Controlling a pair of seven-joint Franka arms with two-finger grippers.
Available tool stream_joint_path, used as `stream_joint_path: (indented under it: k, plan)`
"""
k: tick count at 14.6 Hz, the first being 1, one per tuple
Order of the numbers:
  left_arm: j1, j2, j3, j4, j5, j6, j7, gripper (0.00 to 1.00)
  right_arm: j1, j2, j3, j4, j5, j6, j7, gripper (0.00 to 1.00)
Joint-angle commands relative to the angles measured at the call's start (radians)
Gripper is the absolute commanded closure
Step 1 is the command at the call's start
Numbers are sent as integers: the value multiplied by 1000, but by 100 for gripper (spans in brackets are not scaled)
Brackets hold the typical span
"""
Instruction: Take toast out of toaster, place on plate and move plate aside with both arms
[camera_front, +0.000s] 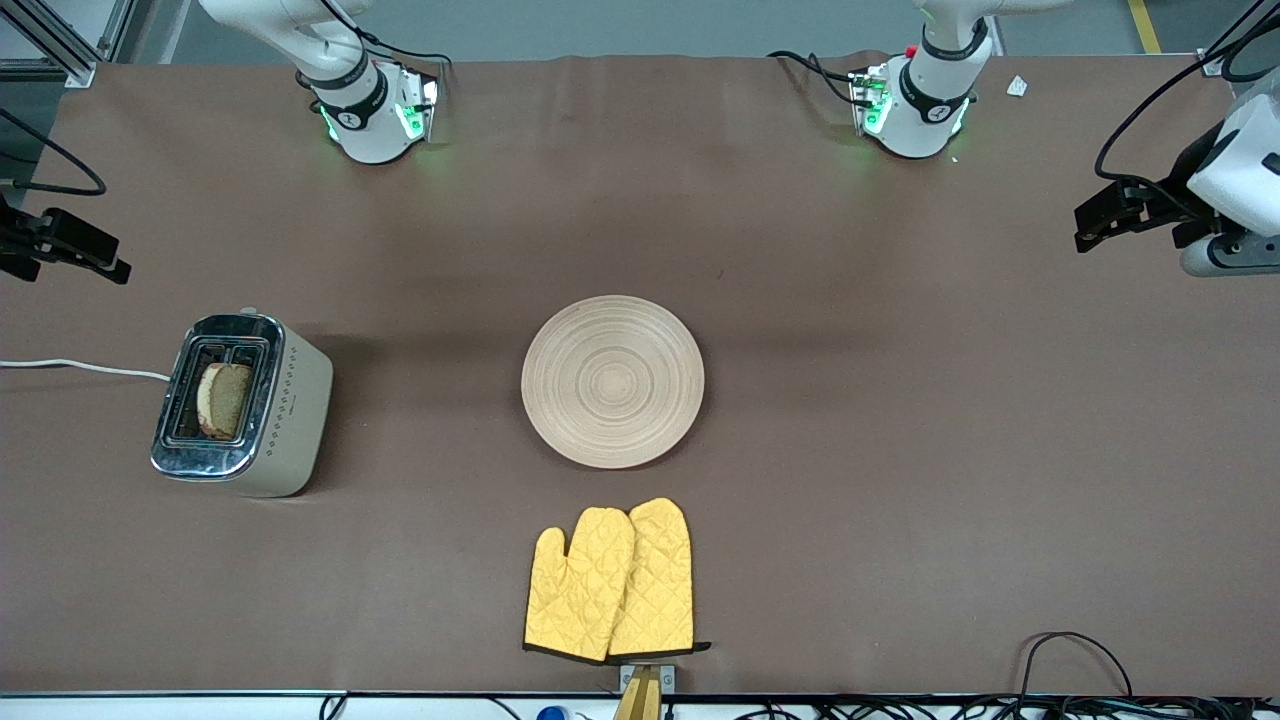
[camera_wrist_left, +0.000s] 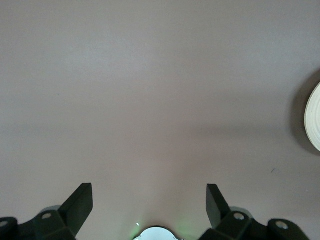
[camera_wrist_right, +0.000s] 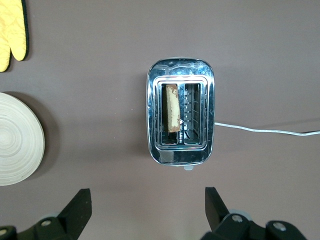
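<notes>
Speckled toast (camera_front: 224, 400) upright in chrome-topped toaster (camera_front: 243, 405); grooved round wooden plate (camera_front: 612, 381) mid-table, bare. Left gripper (camera_wrist_left: 149, 200) and right gripper (camera_wrist_right: 147, 202) spread, empty, high over brown table (camera_front: 900, 420), right above toaster

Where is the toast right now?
The toast stands in one slot of the toaster, which sits toward the right arm's end of the table, beside the plate. The front view and the right wrist view show it.

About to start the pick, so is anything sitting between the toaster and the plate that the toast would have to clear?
Nothing visible does. Bare table lies between the toaster, holding the toast, and the plate.
</notes>
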Motion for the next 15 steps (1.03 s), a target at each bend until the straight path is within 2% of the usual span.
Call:
stream_joint_path:
  k: [1,5,7,12,15]
  plan:
    - [-4,4,2,23,15,-25,6,0,1,-34,4,-36,-19,6,-8,0]
    - [-2,4,2,23,15,-25,7,0,-11,-23,0,-32,-7,21,-8,0]
    - [-2,4,2,23,14,-25,7,0,-21,14,0,-36,-5,24,-9,0]
    - [-2,4,2,23,15,-25,7,0,-45,179,0,-50,1,59,-9,0]
    - [-2,4,2,23,15,-25,7,0,-45,222,0,-154,13,224,-9,0]
